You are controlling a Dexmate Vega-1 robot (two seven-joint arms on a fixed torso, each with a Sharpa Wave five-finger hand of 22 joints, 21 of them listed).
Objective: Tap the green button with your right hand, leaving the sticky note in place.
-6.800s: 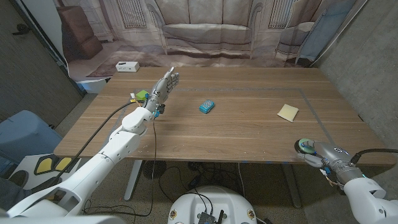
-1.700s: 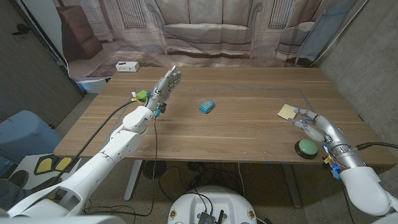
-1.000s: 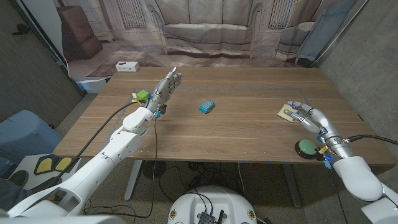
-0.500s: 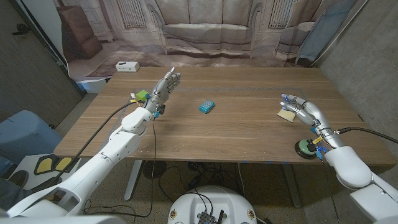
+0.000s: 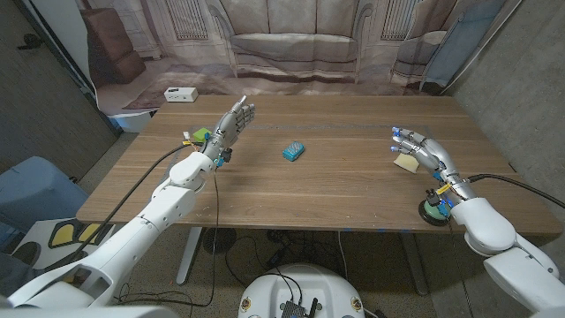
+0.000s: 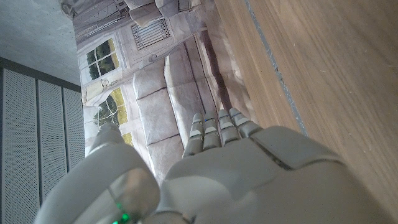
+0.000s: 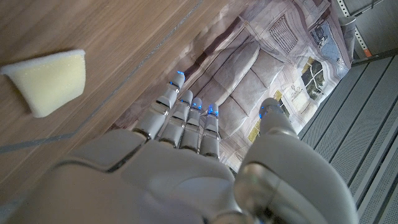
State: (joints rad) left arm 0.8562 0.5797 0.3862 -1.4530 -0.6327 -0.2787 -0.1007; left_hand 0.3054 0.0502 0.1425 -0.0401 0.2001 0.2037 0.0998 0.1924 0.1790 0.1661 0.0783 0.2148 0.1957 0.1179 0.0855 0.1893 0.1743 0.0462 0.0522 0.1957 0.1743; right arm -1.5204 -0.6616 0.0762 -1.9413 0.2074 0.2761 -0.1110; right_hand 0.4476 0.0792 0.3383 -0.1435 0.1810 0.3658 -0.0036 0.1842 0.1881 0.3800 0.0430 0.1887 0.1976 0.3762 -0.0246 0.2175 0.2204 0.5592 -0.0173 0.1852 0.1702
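Note:
The green button [image 5: 432,208] sits near the table's front right edge, partly hidden by my right wrist. My right hand [image 5: 422,150] is raised beyond it, fingers apart and holding nothing, over the yellow sticky note [image 5: 406,163]. In the right wrist view the sticky note [image 7: 48,81] lies on the wood beside my right hand [image 7: 186,143]. My left hand [image 5: 231,124] is held up at the table's far left, fingers extended and empty; the left wrist view shows the palm side of that left hand [image 6: 217,162].
A small blue object [image 5: 295,151] lies mid-table. A green and yellow item [image 5: 201,135] sits by my left hand. A white box [image 5: 180,94] lies on the table's far left corner. A taped line runs along the right side.
My right hand has moved away from the button, farther across the table and leftwards over the sticky note; its forearm now covers part of the button. The left arm stays put.

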